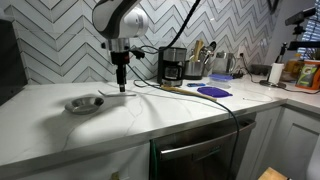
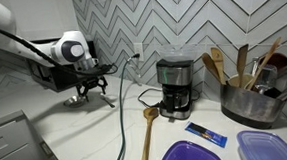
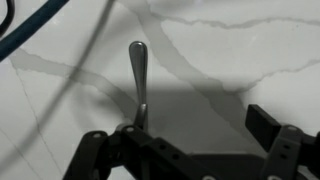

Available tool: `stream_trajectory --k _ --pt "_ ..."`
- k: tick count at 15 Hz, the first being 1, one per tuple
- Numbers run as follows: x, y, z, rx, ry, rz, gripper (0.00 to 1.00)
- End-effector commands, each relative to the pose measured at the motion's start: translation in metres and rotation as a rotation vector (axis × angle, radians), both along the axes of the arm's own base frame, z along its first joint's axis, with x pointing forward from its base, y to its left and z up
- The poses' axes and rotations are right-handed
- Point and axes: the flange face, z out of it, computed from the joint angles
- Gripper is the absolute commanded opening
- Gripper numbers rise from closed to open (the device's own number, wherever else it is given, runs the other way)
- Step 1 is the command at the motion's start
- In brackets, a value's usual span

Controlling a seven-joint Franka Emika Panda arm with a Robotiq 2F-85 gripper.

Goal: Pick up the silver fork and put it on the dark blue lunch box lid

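Note:
The silver fork (image 3: 137, 72) lies flat on the white marble counter, its rounded handle end pointing away in the wrist view. My gripper (image 3: 185, 135) is open and hangs low over it, with the fork close to one finger and the other finger well apart from it. In an exterior view the gripper (image 1: 121, 80) stands just above the counter next to a shallow metal bowl (image 1: 85, 103). It also shows in an exterior view (image 2: 87, 90). The dark blue lunch box lid (image 1: 213, 91) lies flat farther along the counter, and shows at the near edge (image 2: 191, 155).
A coffee maker (image 2: 176, 86), a wooden spoon (image 2: 147, 135), a pot (image 2: 250, 105) and upright utensils in a holder (image 2: 245, 66) stand near the lid. A translucent violet container (image 2: 272, 146) sits beside it. A black cable (image 2: 121, 121) trails across the counter.

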Motion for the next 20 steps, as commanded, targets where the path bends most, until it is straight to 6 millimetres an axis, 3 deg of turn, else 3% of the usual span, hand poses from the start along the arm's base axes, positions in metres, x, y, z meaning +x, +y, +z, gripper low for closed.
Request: stream_trajectory --k 1,9,11,12,15,17,18,20 --pt "0.018 0.002 -0.012 0.006 0.017 0.021 1.00" --pt "0.039 0.004 -0.030 0.033 0.028 0.040 1.00" --pt "0.044 0.004 -0.035 0.044 0.033 0.047 0.90" --pt "0.046 0.003 -0.036 0.050 0.038 0.054 0.74" --pt "0.053 0.004 -0.040 0.056 0.041 0.073 0.62" --pt "0.057 0.005 -0.042 0.065 0.044 0.087 0.57" --pt "0.058 0.006 -0.042 0.069 0.044 0.090 0.62" --pt "0.062 0.007 -0.045 0.078 0.046 0.099 0.64"
